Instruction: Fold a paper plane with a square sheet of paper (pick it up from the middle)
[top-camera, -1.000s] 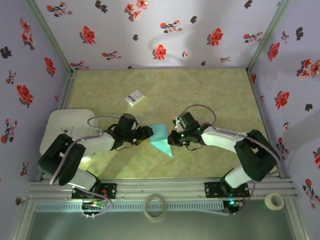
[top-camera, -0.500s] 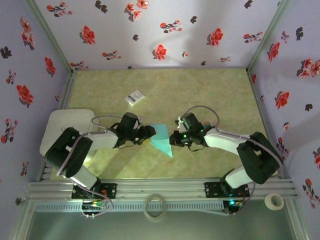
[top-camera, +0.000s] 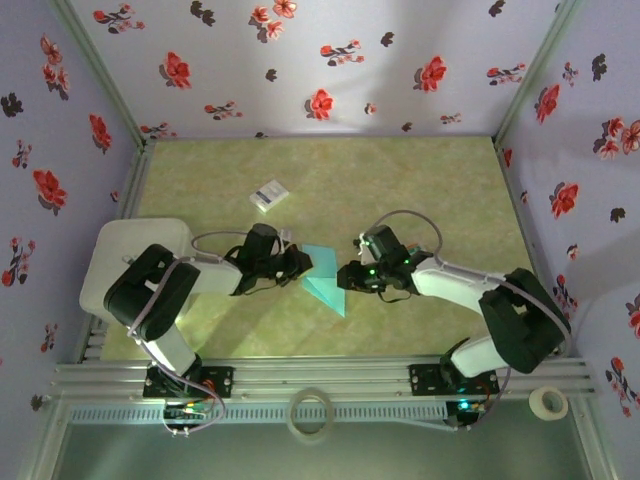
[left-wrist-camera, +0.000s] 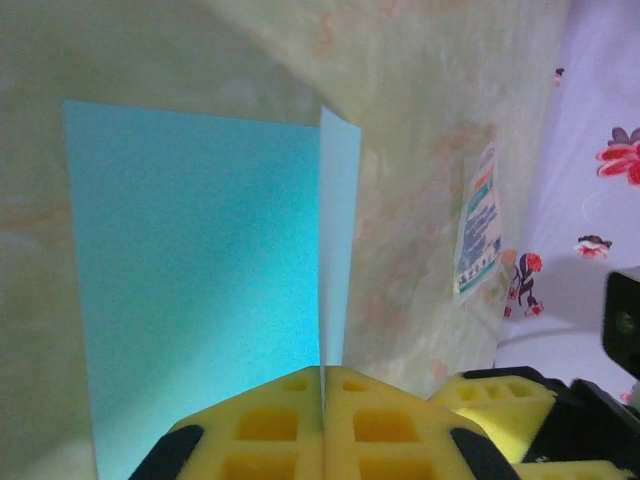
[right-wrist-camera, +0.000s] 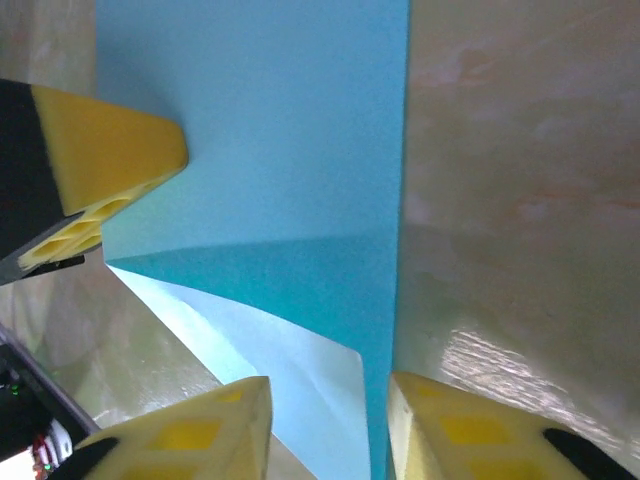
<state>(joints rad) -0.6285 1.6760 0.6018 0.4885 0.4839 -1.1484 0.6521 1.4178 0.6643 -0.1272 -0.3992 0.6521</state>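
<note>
Plainly, left hand (left-wrist-camera: 322, 378) pinches the square sheet of paper (left-wrist-camera: 190, 270) (raised flap); right hand (right-wrist-camera: 330, 395) apart, perhaps straddling.

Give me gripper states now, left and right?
Left gripper: closed, pinching a raised flap of the paper.
Right gripper: open, paper between its jaws, not gripped.

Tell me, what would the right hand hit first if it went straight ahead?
Probably the teal paper, whose flap lies just ahead of the right hand. Past it waits the left hand, though depth is unclear.
</note>
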